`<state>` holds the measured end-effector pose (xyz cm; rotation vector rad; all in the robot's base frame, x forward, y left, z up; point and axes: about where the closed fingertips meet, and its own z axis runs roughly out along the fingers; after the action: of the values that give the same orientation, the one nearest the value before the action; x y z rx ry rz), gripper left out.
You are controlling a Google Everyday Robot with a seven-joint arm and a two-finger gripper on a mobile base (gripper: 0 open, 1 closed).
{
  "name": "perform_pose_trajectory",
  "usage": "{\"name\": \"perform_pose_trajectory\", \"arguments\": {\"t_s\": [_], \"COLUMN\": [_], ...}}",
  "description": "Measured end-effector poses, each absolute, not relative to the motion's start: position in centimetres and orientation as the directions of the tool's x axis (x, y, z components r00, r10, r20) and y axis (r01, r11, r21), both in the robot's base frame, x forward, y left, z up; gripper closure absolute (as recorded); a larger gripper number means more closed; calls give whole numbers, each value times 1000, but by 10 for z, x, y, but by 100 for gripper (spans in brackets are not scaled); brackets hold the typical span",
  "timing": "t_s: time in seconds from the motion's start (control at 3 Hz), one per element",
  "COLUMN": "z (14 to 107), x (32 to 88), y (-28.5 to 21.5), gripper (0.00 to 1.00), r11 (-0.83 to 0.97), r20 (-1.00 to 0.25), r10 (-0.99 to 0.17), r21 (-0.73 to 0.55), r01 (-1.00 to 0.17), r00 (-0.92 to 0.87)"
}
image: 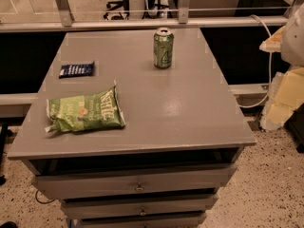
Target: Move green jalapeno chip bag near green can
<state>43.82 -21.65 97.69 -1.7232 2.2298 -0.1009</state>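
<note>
Camera view: crinkly light-green chip bag (85,111) lies flat at 8 o'clock on smooth grey cabinet top (190,103) — metal green can (163,48) upright at 12, well apart. Pale gripper (284,96) off-table at 3 — open or closed, can't tell.

The chip bag (85,112) is laid flat on the surface (190,108), near its front left corner. The packet (76,70) is set behind the bag, close to the left edge. The can (163,48) is stood upright toward the back, slightly right of the middle, well apart from both. Drawers (137,186) are stacked beneath the surface. The gripper (281,101) is seen beyond the right edge, clear of everything on the surface.
</note>
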Motion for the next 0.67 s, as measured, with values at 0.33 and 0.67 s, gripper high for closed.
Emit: {"name": "perform_pose_trajectory", "arguments": {"t_s": [0.33, 0.67], "z": [977, 981], "x": [438, 445], "y": [-216, -214], "gripper": [0, 0], "r11": [270, 254], "r20": [-208, -216], "r10": [-953, -955], "r21": [-249, -260], "r01": [-930, -931], "r00": [-221, -201]}}
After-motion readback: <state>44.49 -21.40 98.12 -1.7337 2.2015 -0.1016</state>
